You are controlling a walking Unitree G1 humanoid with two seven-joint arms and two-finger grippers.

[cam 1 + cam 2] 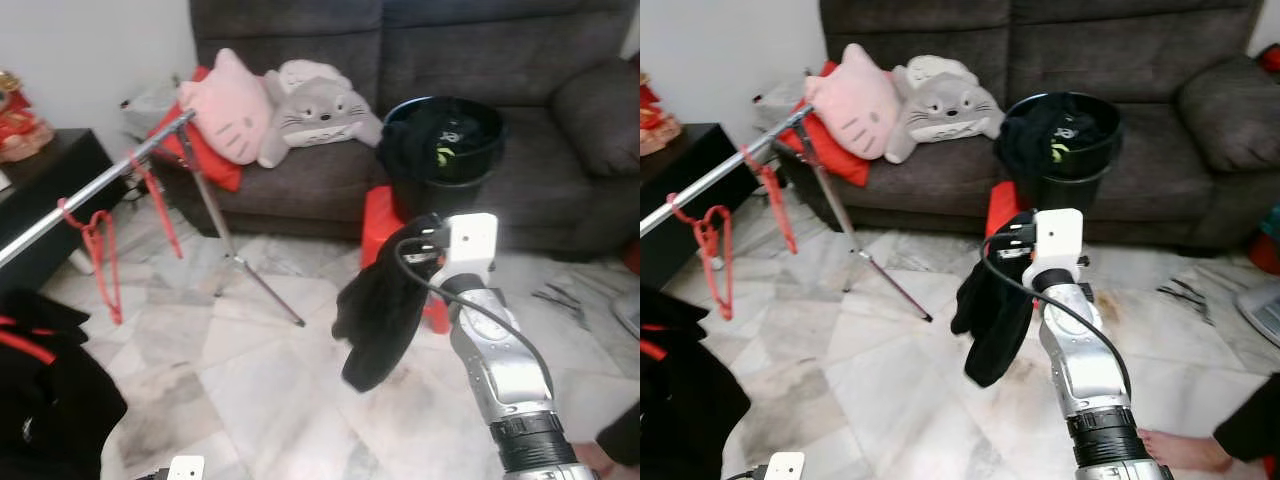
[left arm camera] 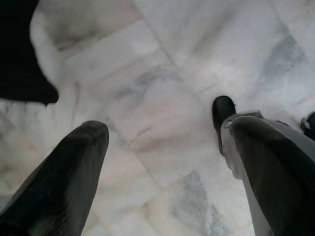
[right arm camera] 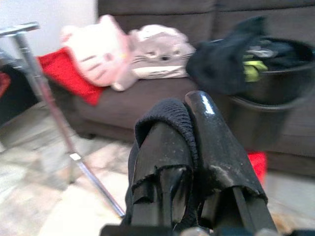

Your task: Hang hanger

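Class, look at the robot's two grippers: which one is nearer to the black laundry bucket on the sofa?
Right. The right gripper, shut on a black garment, is raised just in front of the black bucket. The left gripper hangs low over the floor, far from it.

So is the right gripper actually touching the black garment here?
Touching. In the right wrist view the right gripper has its fingers closed on a fold of the black garment; in the left eye view the cloth hangs from it.
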